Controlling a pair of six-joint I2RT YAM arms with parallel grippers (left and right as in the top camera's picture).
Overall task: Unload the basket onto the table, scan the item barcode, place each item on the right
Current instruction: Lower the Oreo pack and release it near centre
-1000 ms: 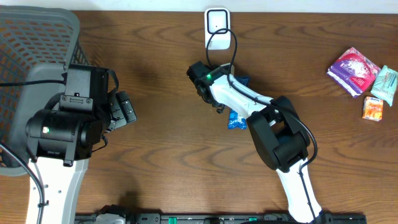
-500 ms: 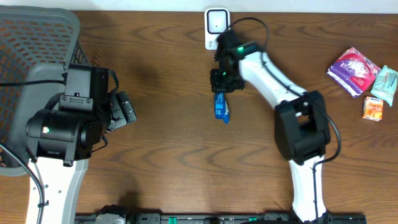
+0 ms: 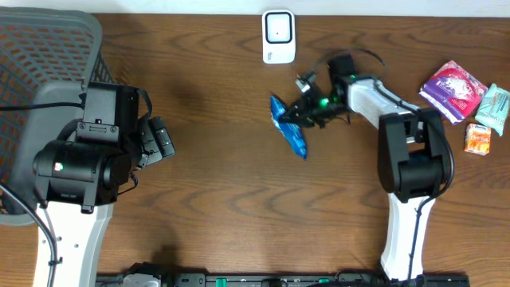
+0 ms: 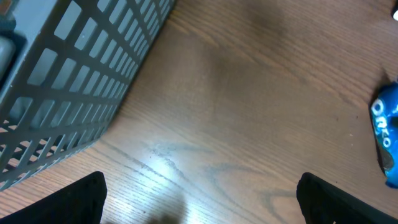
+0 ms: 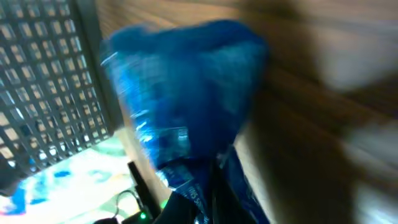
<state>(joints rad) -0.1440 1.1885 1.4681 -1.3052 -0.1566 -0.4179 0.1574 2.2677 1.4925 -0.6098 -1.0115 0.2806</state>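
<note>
Grips with the right jaws pinched fully shut on one edge of the blue snack packet [image 3: 288, 127], leaving most of the wrapper bare for reading. Carries it slanted, long side on a diagonal, apparently lifted off the table [image 3: 207, 215], though hard to confirm from overhead. Hangs below and a little to the right of the white scanner [image 3: 278, 36], near it but not in front of its face; probably needs a turn and a short move toward the window before any read. Shows no barcode in any view: only blurred blue plastic close up from the right wrist, only one wrapper end at the edge of the left wrist view. Reaches in with the right arm [image 3: 374, 94] stretched leftward from its base.

Holds the left jaws spread wide and empty, fingertips [image 4: 74, 202] just visible over bare wood, parked beside the grey basket [image 3: 48, 48], out of the way and perhaps ready for a drop-off there.

Leaves a pink-and-purple pack [image 3: 453, 90], a pale green pack [image 3: 496, 108] and a small orange pack [image 3: 476, 138] clustered at the far right, well apart from the scanner, presumably next in line.
</note>
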